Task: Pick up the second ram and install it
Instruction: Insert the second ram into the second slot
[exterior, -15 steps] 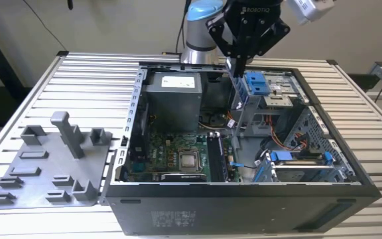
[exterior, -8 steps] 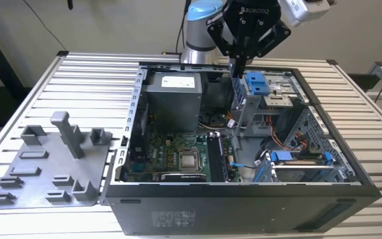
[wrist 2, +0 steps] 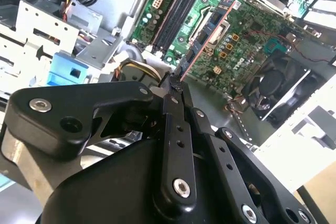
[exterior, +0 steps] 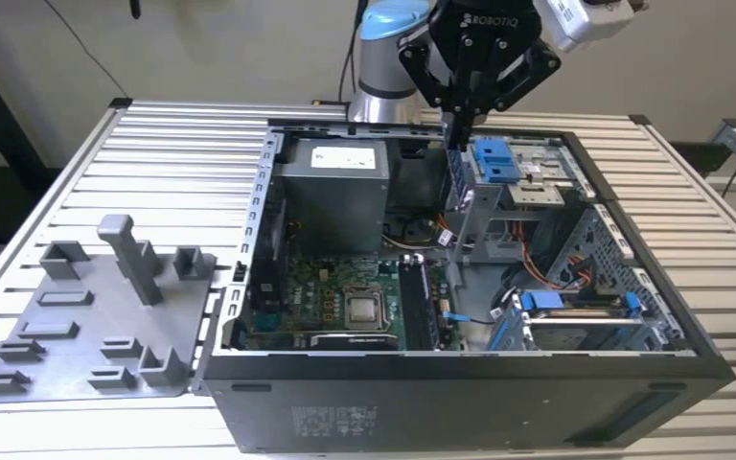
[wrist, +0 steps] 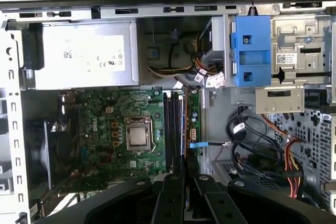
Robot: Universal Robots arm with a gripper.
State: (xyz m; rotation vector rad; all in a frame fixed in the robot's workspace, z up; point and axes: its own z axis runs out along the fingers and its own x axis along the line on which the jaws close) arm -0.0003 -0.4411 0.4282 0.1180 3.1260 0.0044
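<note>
My gripper hangs over the back of the open computer case, shut on the second ram. The ram is a thin dark stick that hangs straight down, edge-on, into the case. In the second wrist view the ram juts out from between the closed fingers and points at the green motherboard. In the first wrist view the ram's edge lines up beside the long black memory slots, still above them. The slots also show in the exterior view.
A grey tray with upright blocks lies on the slatted table at the exterior view's left. Inside the case are the grey power supply, the processor, blue drive brackets, a metal drive cage and loose cables.
</note>
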